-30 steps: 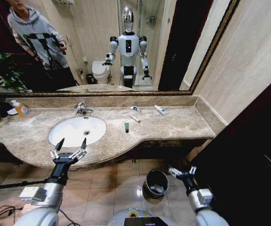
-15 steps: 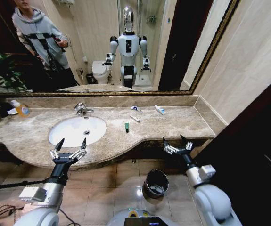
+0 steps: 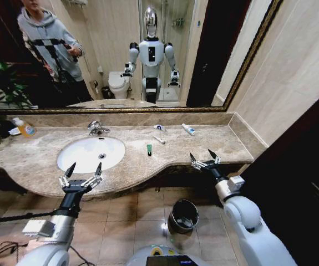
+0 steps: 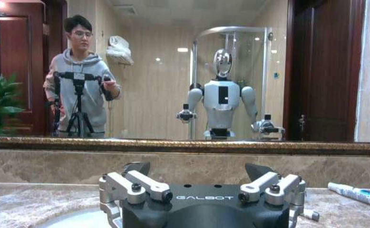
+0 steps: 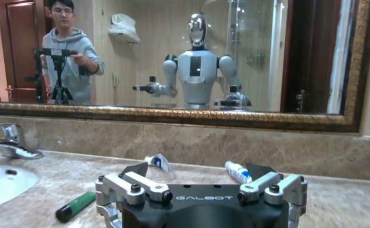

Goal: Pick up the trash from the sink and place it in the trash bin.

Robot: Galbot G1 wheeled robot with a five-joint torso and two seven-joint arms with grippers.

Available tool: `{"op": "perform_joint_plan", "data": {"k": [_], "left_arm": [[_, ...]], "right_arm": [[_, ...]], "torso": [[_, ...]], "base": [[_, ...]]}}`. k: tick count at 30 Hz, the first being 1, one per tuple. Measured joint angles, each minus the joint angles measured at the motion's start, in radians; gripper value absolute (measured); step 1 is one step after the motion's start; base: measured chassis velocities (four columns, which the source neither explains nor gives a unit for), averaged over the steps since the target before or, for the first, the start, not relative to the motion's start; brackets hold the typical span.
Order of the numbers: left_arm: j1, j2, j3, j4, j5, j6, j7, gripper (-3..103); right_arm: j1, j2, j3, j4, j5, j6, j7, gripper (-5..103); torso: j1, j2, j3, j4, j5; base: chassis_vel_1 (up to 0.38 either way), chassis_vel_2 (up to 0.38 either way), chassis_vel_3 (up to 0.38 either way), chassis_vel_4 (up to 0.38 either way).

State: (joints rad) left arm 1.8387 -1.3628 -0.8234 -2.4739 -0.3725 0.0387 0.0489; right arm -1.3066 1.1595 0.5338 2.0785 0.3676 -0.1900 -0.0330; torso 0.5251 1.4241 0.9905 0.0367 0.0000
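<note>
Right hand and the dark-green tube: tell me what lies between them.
In the head view, just bare marble countertop lies between the open right hand at the counter's front edge and the dark-green tube; the thin white stick lies farther back.

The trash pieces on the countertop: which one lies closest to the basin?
The short dark-green tube. It lies alone near the sink's right rim, while the white pieces sit farther back, toward the mirror.

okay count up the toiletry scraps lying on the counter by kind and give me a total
White tube with blue cap: 1
Short dark-green tube: 1
Flat white packet: 1
Thin white stick: 1
Total: 4, all on the countertop to the right of the sink, none in the basin.
</note>
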Motion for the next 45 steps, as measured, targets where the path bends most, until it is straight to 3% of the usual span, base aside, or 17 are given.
{"op": "perform_joint_plan", "data": {"k": [8, 13, 15, 17, 26, 28, 45], "left_arm": [[0.000, 0.000, 0.000, 0.000, 0.000, 0.000, 0.000, 100], [0.000, 0.000, 0.000, 0.000, 0.000, 0.000, 0.000, 100], [0.000, 0.000, 0.000, 0.000, 0.000, 0.000, 0.000, 100], [0.000, 0.000, 0.000, 0.000, 0.000, 0.000, 0.000, 100], [0.000, 0.000, 0.000, 0.000, 0.000, 0.000, 0.000, 100], [0.000, 0.000, 0.000, 0.000, 0.000, 0.000, 0.000, 100], [0.000, 0.000, 0.000, 0.000, 0.000, 0.000, 0.000, 100]], "right_arm": [[0.257, -0.018, -0.119, -0.224, -0.001, -0.009, 0.008, 100], [0.457, 0.003, -0.199, -0.444, -0.003, -0.019, 0.018, 100], [0.637, 0.039, -0.256, -0.649, -0.029, 0.000, 0.014, 100], [0.701, 0.060, -0.277, -0.741, -0.044, 0.016, 0.005, 100], [0.792, 0.087, -0.253, -0.945, -0.096, 0.071, -0.018, 100], [0.807, 0.079, -0.233, -1.001, -0.106, 0.091, -0.018, 100], [0.968, 0.134, -0.252, -1.269, -0.111, 0.166, -0.089, 103]], "torso": [[0.000, 0.000, 0.000, 0.0001, -0.0002], [0.000, 0.000, 0.000, -0.0001, -0.0003], [0.000, 0.000, 0.000, 0.0003, -0.0003], [0.000, 0.000, 0.000, 0.0003, 0.0000], [0.000, 0.000, 0.000, 0.0005, 0.0002], [0.000, 0.000, 0.000, -0.0007, 0.0000], [0.000, 0.000, 0.000, 0.0002, -0.0003]], "base": [[0.000, 0.000, 0.000, 0.000], [0.000, 0.000, 0.000, 0.000], [0.000, 0.000, 0.000, 0.000], [0.000, 0.000, 0.000, 0.000], [0.000, 0.000, 0.000, 0.000], [0.000, 0.000, 0.000, 0.000], [0.000, 0.000, 0.000, 0.000]]}}
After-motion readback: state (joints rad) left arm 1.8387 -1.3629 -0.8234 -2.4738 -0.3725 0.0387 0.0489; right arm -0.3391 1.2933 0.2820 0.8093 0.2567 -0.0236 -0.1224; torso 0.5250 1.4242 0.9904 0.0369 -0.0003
